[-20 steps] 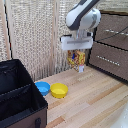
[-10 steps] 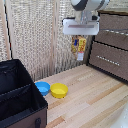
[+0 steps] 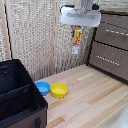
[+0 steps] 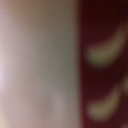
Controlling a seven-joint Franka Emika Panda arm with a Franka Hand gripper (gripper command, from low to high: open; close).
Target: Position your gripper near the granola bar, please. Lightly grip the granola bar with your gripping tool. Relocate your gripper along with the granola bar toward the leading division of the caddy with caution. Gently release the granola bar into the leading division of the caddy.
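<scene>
My gripper (image 3: 76, 30) hangs high in the air at the top of the exterior view, shut on the granola bar (image 3: 77, 40), a yellow, red and orange box that hangs down on end below the white wrist. The fingers are mostly hidden by the wrist and the bar. The black caddy (image 3: 15, 75) stands at the exterior view's lower left, well below and to the left of the bar, with a divider across it. The wrist view is a blur, pale but for the bar's dark red print (image 4: 102, 65) at the right.
A blue bowl (image 3: 42, 88) and a yellow bowl (image 3: 59, 90) sit on the wooden table (image 3: 95, 100) just right of the caddy. A wooden drawer cabinet (image 3: 110, 47) stands at the exterior view's right. A slatted wall runs behind.
My gripper has risen with the granola bar, from just above the table's back to high in the air. The bowls and the caddy have not moved.
</scene>
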